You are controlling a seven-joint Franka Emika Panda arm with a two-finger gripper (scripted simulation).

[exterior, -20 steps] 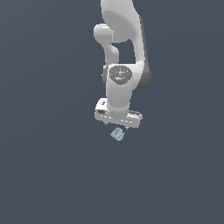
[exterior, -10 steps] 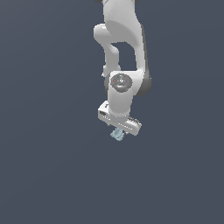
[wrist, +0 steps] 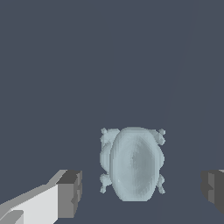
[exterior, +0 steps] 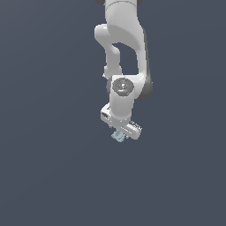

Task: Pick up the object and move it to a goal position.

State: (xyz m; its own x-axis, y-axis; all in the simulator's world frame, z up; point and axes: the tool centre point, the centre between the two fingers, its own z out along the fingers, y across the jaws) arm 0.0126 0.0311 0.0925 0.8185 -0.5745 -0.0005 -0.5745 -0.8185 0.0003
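The object (wrist: 133, 164) is a pale blue-grey, lumpy oval with small knobs at its corners, lying on the dark grey floor. In the exterior view the object (exterior: 118, 136) peeks out just below the white hand of the arm. My gripper (wrist: 142, 190) is open, its two dark fingertips (wrist: 70, 192) standing on either side of the object with a gap on each side. In the exterior view the gripper (exterior: 120, 132) hangs right over the object, and its fingers are mostly hidden by the hand.
The white Panda arm (exterior: 126, 53) reaches down from the top of the exterior view. A uniform dark grey floor (exterior: 53, 167) surrounds it.
The hand has descended toward the object, so that the object now shows only partly below it. The arm's wrist has lowered with it.
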